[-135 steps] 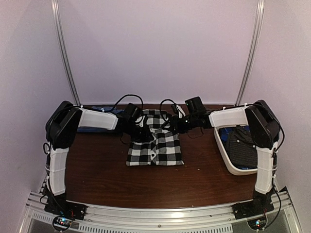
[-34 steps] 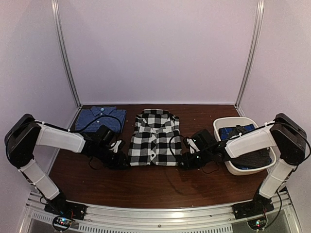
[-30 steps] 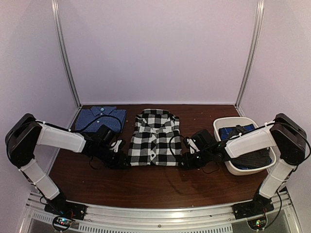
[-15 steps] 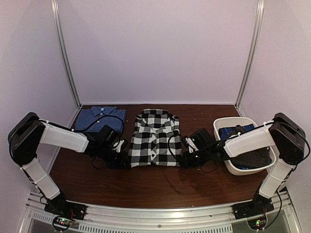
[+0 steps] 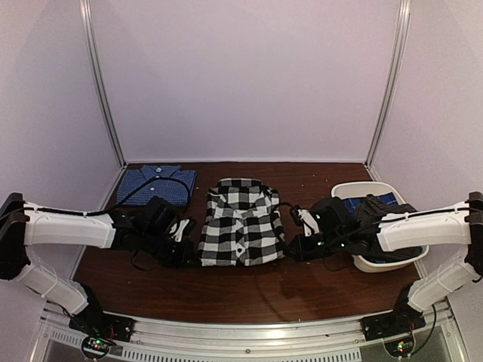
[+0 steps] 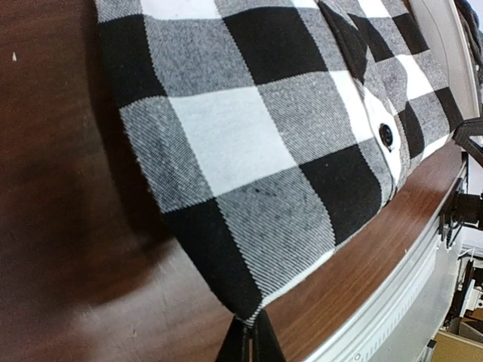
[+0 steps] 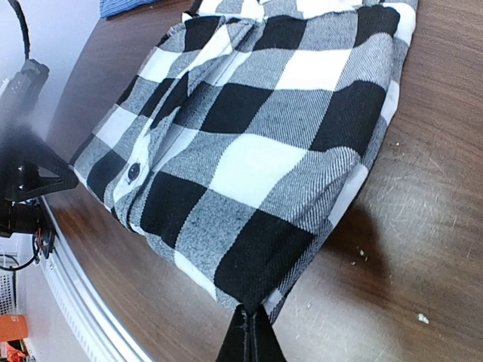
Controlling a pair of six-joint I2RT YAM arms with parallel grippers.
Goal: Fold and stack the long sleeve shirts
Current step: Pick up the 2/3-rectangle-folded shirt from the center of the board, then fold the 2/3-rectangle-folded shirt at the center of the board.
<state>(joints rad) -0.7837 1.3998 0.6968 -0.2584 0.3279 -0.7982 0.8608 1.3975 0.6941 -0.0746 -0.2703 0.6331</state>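
Observation:
The folded black-and-white checked shirt (image 5: 241, 225) lies on the table's middle, buttons up. My left gripper (image 5: 190, 256) is shut on its near left corner (image 6: 249, 320); my right gripper (image 5: 296, 253) is shut on its near right corner (image 7: 260, 302). The shirt fills the left wrist view (image 6: 256, 128) and the right wrist view (image 7: 256, 128). A folded dark blue shirt (image 5: 155, 183) lies at the back left. The dark charcoal shirt (image 5: 392, 215) sits bunched in the white basket (image 5: 362, 262) at the right, partly behind my right arm.
The metal rail (image 5: 249, 328) runs along the table's near edge, in front of both grippers. Blue cloth (image 5: 355, 204) shows in the basket beside the charcoal shirt. Bare wood lies between the checked shirt and the rail.
Both grippers have closed on the checked shirt's near corners and pulled it toward the near edge. Both arms have stretched lower and flatter over the table.

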